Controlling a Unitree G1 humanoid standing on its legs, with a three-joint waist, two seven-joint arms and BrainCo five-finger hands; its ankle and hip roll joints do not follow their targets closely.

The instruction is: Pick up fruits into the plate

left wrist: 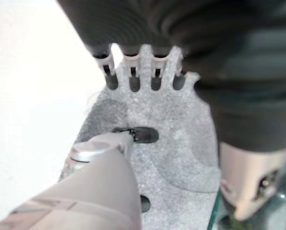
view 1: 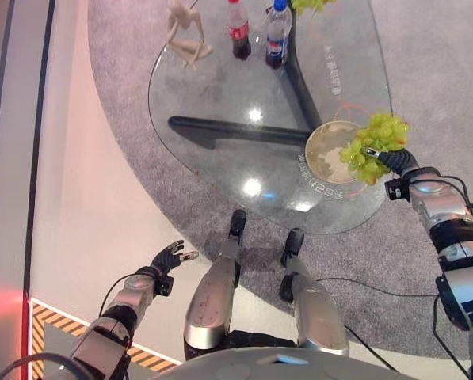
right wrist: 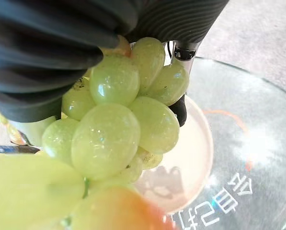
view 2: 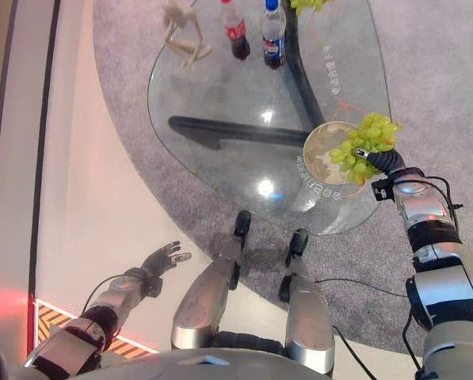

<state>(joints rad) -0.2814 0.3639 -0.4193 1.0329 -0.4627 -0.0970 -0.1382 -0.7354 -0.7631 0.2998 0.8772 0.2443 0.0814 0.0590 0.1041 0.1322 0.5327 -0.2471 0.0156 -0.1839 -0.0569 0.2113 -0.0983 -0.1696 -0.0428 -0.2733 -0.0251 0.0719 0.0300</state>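
The right hand (view 1: 390, 158) has its fingers curled round a bunch of green grapes (view 1: 374, 145) and holds it up over the near right part of the glass bench (view 1: 220, 95). The grapes hang just above the right edge of a round pale plate (view 1: 325, 150) that sits on the glass, and some of them reach out past the plate's rim. In the right wrist view the grapes (right wrist: 114, 129) bulge out from under the dark cover of the hand, with the plate (right wrist: 190, 158) below them. Farther back on the bench stand two drink bottles, one with a red label (view 1: 238, 32) and one with a blue label (view 1: 277, 36), side by side. To their left is a pale figurine (view 1: 185, 36), and at the far edge there is another bit of green fruit (view 1: 310, 5). The bench stands on a grey carpet (view 1: 426, 63). The left hand (view 1: 171, 257) is down low by the robot's left side, well away from the bench, with its fingers loose and spread and nothing in it
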